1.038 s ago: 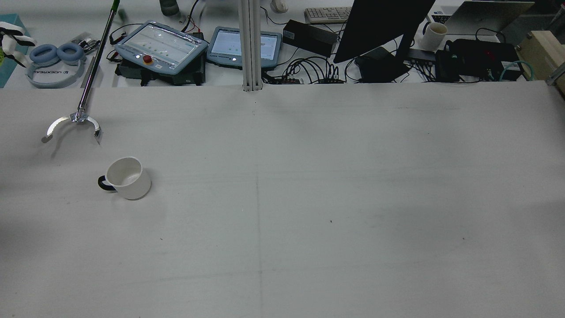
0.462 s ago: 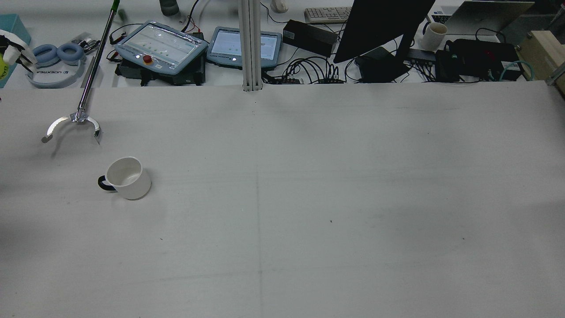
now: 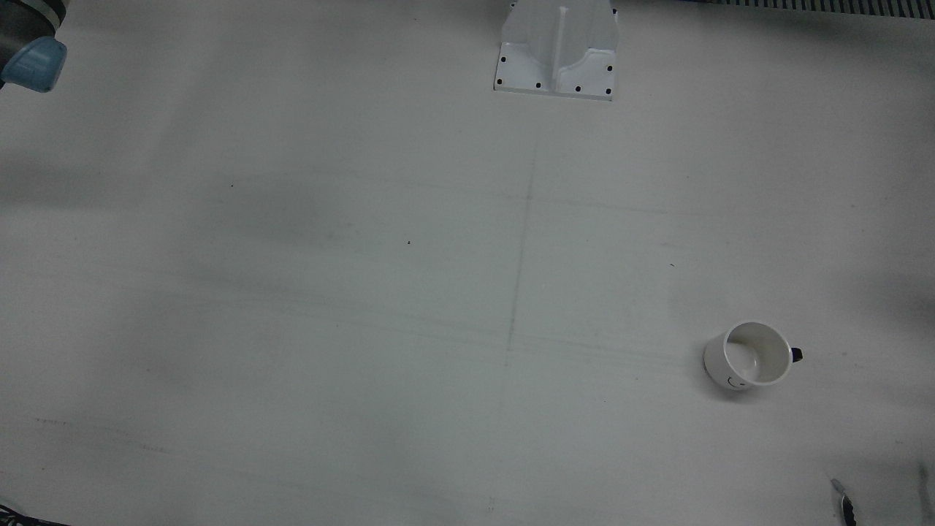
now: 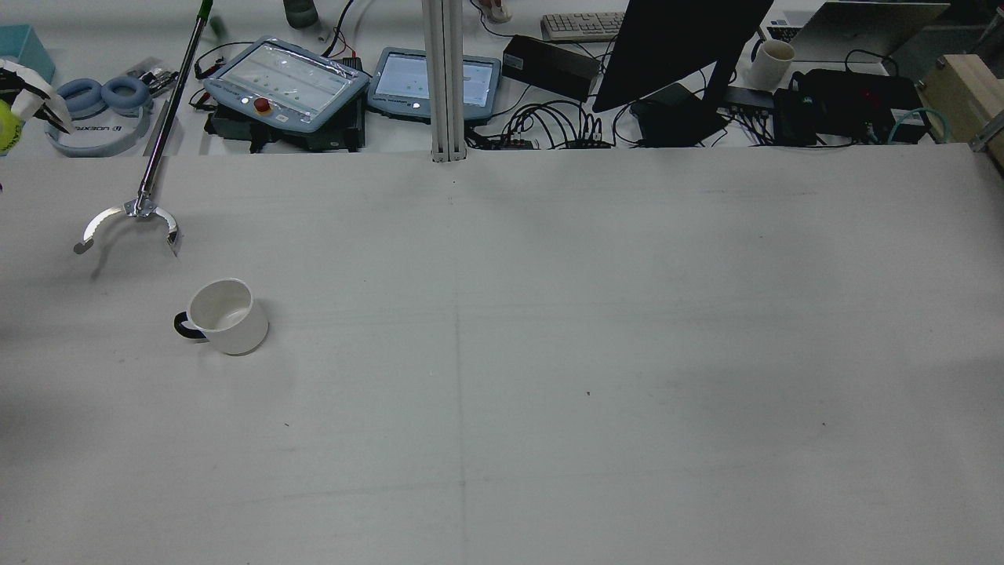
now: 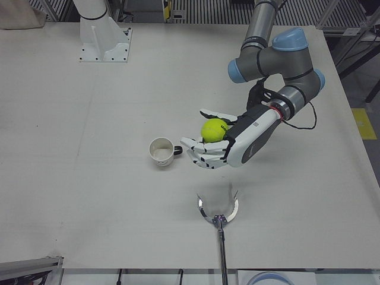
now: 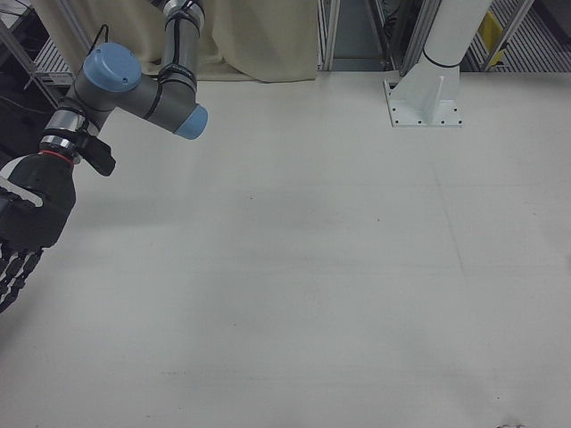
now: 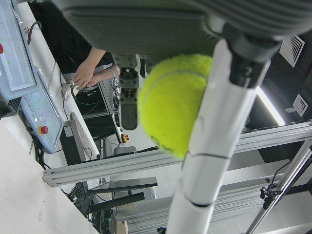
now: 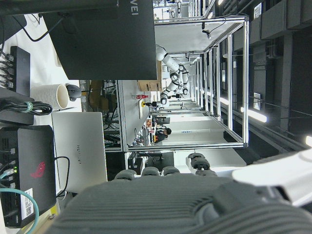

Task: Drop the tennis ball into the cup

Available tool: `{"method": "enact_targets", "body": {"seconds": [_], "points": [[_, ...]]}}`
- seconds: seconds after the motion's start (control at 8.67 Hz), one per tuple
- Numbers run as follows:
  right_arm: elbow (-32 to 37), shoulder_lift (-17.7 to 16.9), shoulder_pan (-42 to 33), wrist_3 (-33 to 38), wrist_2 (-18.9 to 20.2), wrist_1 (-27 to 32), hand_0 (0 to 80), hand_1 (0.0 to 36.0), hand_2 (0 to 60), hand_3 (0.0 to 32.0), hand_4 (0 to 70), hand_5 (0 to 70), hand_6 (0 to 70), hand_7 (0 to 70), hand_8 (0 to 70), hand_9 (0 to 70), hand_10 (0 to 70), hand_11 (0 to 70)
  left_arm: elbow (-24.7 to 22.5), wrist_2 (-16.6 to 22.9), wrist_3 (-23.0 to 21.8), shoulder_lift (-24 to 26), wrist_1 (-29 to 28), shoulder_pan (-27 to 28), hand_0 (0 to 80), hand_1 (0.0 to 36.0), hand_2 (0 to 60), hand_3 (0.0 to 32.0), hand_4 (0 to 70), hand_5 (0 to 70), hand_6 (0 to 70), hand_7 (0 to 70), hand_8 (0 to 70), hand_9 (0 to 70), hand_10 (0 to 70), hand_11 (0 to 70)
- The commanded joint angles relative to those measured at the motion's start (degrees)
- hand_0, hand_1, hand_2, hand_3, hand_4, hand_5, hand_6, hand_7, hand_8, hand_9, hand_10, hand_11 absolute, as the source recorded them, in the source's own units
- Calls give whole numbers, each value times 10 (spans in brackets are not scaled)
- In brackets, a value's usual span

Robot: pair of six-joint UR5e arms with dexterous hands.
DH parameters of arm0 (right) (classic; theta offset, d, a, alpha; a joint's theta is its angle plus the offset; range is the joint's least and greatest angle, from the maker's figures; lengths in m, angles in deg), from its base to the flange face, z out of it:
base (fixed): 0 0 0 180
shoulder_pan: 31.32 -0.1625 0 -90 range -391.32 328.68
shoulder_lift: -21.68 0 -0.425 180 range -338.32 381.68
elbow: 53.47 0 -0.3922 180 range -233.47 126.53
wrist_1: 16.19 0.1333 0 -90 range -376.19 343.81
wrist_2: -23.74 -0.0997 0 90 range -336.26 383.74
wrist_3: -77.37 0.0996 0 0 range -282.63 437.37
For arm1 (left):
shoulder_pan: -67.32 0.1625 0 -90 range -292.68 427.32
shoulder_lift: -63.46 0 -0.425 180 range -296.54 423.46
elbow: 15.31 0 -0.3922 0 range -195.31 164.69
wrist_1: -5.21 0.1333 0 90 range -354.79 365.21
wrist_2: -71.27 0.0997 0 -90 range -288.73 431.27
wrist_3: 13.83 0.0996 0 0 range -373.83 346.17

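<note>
Yellow-green tennis ball (image 5: 214, 130), cradled in the left hand (image 5: 221, 145) above the table (image 5: 89, 119). White cup (image 5: 161, 151) with dark handle, upright and empty, standing on the table just beside that hand.

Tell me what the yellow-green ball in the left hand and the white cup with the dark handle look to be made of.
Yellow-green tennis ball: fuzzy, matte felt with a pale curved seam, clearest in the left hand view; the left hand holds it. White cup with the dark handle: smooth and slightly glossy, likely glazed ceramic, though hard plastic cannot be ruled out.
</note>
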State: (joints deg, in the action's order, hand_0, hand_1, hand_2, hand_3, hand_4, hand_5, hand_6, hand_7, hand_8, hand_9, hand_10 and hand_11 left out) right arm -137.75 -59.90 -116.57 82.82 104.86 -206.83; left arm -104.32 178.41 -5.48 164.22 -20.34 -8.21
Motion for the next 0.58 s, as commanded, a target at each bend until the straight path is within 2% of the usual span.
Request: {"method": "enact_targets", "body": {"seconds": [0.0, 0.12, 0.23, 0.35, 0.46], "points": [[0, 0, 0, 0, 0, 0, 0, 0, 0, 0, 0, 0, 0, 0, 0, 0, 0, 0, -4, 1, 0, 1, 0, 2, 800, 360, 0, 0, 428, 250, 585, 613, 323, 411, 230, 379], [0, 0, 0, 0, 0, 0, 0, 0, 0, 0, 0, 0, 0, 0, 0, 0, 0, 0, -3, 0, 0, 0, 0, 1, 800, 360, 5, 0, 421, 228, 431, 623, 287, 407, 227, 376], [0, 0, 0, 0, 0, 0, 0, 0, 0, 0, 0, 0, 0, 0, 0, 0, 0, 0, -3, 0, 0, 0, 0, 0, 800, 360, 12, 0, 419, 265, 616, 584, 323, 399, 227, 375], [0, 0, 0, -1, 0, 0, 0, 0, 0, 0, 0, 0, 0, 0, 0, 0, 0, 0, -3, 0, 0, 0, 0, 0, 800, 360, 6, 0, 417, 220, 388, 629, 277, 406, 226, 374], [-1, 0, 0, -1, 0, 0, 0, 0, 0, 0, 0, 0, 0, 0, 0, 0, 0, 0, -2, 0, 0, 1, 0, 0, 800, 360, 1, 0, 418, 228, 455, 621, 291, 406, 227, 376]]}}
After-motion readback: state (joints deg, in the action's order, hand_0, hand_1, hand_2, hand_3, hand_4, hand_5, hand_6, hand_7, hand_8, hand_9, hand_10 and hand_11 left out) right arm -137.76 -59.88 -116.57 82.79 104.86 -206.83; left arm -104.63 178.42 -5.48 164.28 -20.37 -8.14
